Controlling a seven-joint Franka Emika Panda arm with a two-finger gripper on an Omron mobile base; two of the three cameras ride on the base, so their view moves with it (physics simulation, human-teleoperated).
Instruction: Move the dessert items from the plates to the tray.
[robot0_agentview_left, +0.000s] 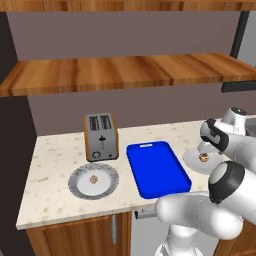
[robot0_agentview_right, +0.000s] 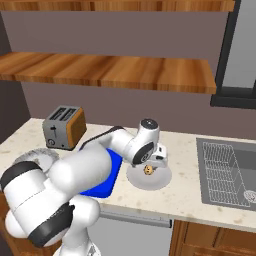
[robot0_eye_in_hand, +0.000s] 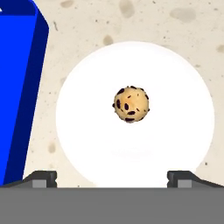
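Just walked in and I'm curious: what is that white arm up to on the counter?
It is clearing sweets off plates onto the blue tray. Its open fingers hover over a cookie on the pale plate right of the tray. A second morsel sits on the ribbed plate by the toaster. Nothing is held.

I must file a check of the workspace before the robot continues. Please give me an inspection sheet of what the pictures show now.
Surface: speckled beige counter; no spills seen.
Job's things: blue tray lies bare between the two plates. Ribbed-rim plate holds one brown morsel. Plain pale plate holds a round cookie with dark chips.
Clutter: toaster stands behind the ribbed-rim plate.
Grippers: gripper is open above the plain pale plate, the cookie ahead between its fingertips, not touched.
Cables: nothing seen.
Surroundings: wooden shelf above the counter; sink to the right.
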